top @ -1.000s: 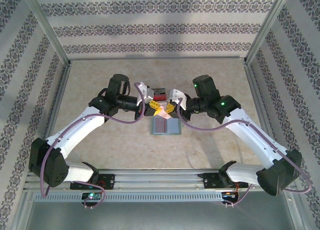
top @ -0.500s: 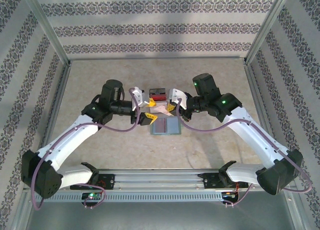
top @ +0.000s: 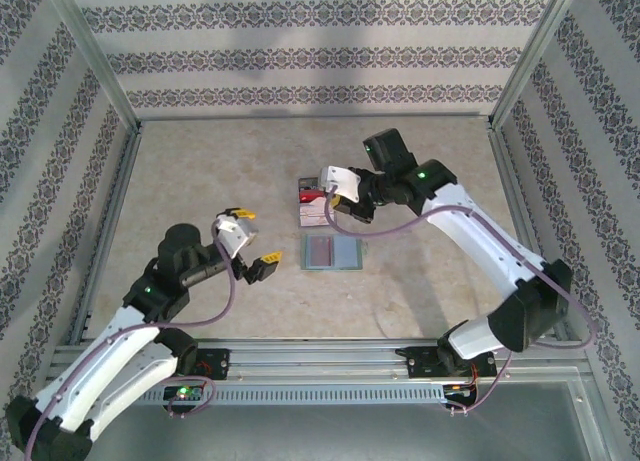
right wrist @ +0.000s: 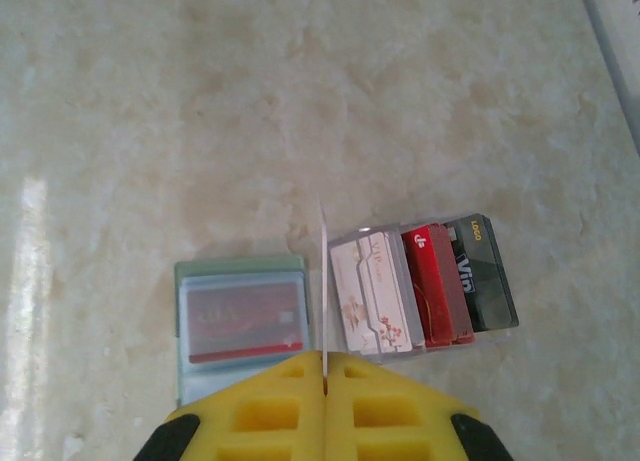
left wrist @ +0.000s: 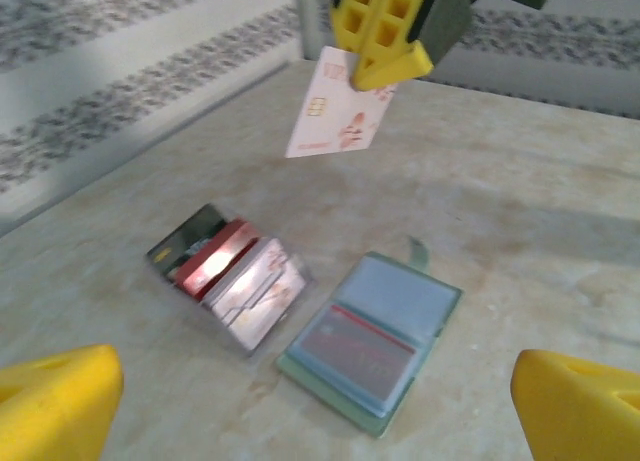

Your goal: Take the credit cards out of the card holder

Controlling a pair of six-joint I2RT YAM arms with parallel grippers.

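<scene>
Currently the right gripper is clamped on a pale card, gripping it by its upper edge so that it hangs on edge above the table. The next move is judged to be setting this card down with the others, and the relation that governs it is sideways. In the right wrist view the held card appears edge-on as a thin line over the gap between the card holder and the stack of loose cards. The stack lies just to the right of that line and the holder just to the left. The stacked cards, pinkish-white, red and dark grey, overlap in a row, their long axes parallel to the plane of the held card. One red card sits in a pocket of the opened holder, its long axis at right angles to those of the stack. The right gripper is the nearer to both stack and holder. The left gripper is empty, its jaws wide apart, well apart from the holder on its left side. The left wrist view shows the face of the held card and its clearance above the table, which the right wrist view does not give; the right wrist view in turn gives the sideways offset to the stack.
</scene>
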